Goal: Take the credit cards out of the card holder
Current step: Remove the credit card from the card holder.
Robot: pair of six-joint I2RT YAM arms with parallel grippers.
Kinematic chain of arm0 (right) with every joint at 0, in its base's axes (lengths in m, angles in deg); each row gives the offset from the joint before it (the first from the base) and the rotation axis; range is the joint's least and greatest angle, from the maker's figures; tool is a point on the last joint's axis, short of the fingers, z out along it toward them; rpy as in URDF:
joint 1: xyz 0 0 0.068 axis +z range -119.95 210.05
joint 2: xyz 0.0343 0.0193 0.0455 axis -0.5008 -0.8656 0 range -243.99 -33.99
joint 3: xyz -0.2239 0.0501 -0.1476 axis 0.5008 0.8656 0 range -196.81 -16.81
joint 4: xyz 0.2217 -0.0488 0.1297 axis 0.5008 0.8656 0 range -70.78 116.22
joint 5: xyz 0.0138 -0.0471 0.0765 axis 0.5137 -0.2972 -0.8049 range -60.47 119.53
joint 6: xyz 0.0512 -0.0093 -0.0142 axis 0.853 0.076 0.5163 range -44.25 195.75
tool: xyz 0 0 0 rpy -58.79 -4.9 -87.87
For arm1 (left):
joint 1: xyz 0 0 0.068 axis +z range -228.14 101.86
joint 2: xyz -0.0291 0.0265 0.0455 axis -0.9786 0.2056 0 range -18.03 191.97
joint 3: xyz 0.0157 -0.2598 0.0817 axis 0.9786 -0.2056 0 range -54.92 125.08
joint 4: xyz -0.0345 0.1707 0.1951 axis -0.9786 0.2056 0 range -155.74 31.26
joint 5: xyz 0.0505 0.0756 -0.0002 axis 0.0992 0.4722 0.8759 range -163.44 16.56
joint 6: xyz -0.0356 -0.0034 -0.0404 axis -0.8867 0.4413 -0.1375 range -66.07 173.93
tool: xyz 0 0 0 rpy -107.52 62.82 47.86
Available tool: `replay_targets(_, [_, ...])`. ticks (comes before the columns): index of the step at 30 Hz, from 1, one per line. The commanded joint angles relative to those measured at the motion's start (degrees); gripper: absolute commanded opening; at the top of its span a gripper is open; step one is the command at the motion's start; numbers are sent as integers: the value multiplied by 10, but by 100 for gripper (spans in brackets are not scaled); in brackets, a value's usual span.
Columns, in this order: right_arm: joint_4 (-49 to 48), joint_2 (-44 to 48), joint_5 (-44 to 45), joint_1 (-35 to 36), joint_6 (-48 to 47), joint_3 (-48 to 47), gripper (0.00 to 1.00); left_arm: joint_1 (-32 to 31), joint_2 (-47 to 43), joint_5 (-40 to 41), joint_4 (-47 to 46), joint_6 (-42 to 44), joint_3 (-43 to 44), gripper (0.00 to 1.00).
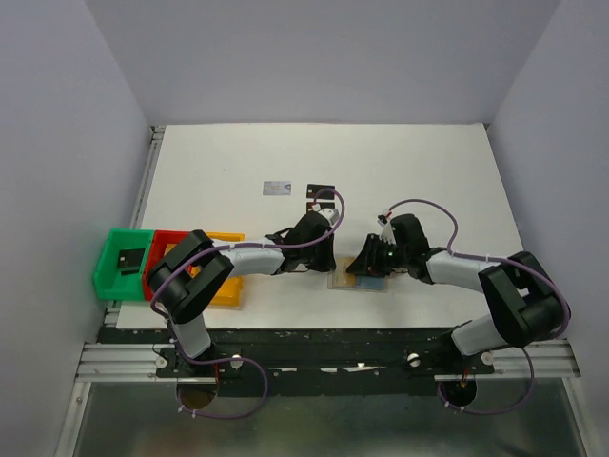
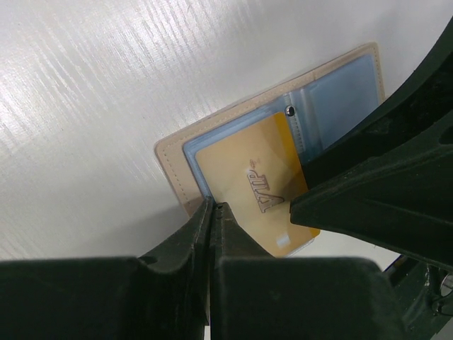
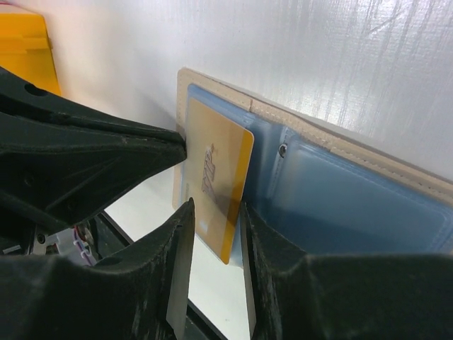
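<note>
The card holder (image 1: 373, 286) lies open on the table, tan rim and light blue-grey inside (image 2: 333, 85) (image 3: 354, 198). A gold-orange card (image 2: 251, 185) (image 3: 212, 166) sticks partway out of one panel. My left gripper (image 1: 325, 263) (image 2: 213, 207) is shut, its tips on the holder's edge beside the card. My right gripper (image 1: 365, 267) (image 3: 212, 216) is open, its jaws on either side of the card's free corner. A silver-grey card (image 1: 277, 188) and two black cards (image 1: 322, 193) lie on the table farther back.
Green (image 1: 107, 276), red (image 1: 169, 238) and yellow (image 1: 228, 290) bins stand at the left edge; a small black object (image 1: 128, 258) sits in the green one. The two grippers are very close together over the holder near the table's front edge.
</note>
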Motion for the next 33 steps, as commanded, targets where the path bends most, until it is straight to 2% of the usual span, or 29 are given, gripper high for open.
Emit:
replay_targets(1, [-47,-19,-28,-4,16,14,39,-1,11,15,12,-7,-14,10])
replay_targets(21, [-265,-69,-129,-33,75,72,37,-2,12,12,-6,-20,-35,6])
replay_targets(33, [-317,-110,-178,-33,95,62,37,-7,14,5,-15,-18,-35,6])
